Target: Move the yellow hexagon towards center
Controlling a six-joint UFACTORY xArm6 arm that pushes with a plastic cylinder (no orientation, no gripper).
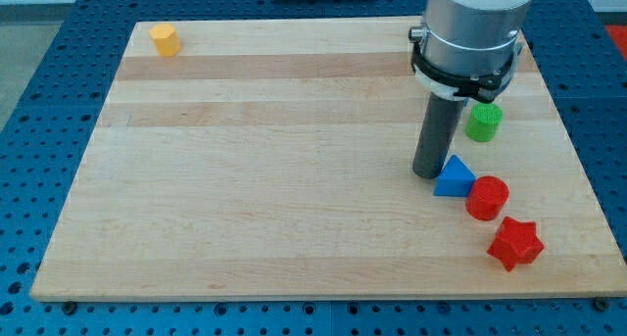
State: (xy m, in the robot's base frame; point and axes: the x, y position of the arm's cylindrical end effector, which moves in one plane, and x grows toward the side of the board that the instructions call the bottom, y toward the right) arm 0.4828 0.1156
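The yellow hexagon [165,39] sits near the top left corner of the wooden board [245,179]. My tip [428,171] rests on the board at the view's right, far from the hexagon. It stands just left of the blue triangle [453,177], touching or nearly touching it.
A green block [483,122] lies right of the rod. A red round block [487,198] sits below right of the blue triangle, and a red star [515,243] lies below that. The board lies on a blue perforated table [59,81].
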